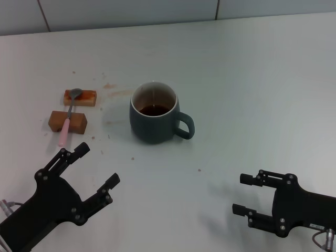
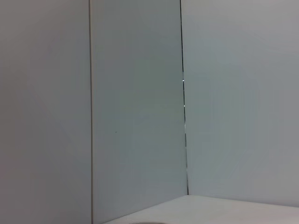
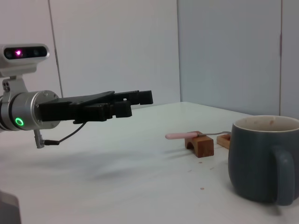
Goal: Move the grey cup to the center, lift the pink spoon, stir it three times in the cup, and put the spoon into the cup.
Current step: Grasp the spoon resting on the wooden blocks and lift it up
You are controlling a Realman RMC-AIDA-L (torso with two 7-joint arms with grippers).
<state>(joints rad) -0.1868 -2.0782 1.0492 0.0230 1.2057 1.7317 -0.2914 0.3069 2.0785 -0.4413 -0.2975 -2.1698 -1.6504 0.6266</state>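
The grey cup (image 1: 155,113) stands upright near the table's middle with dark liquid inside and its handle toward the right; it also shows in the right wrist view (image 3: 264,157). The pink spoon (image 1: 69,117) lies across two brown blocks to the cup's left, metal bowl on the far block, pink handle toward me; it also shows in the right wrist view (image 3: 187,135). My left gripper (image 1: 98,167) is open and empty at the near left, just short of the spoon's handle end; it also shows in the right wrist view (image 3: 133,102). My right gripper (image 1: 242,194) is open and empty at the near right.
Two brown blocks (image 1: 80,97) (image 1: 67,121) carry the spoon at the left. Brown stains (image 1: 109,85) mark the white table between blocks and cup. A pale panelled wall (image 2: 135,116) runs along the table's far edge.
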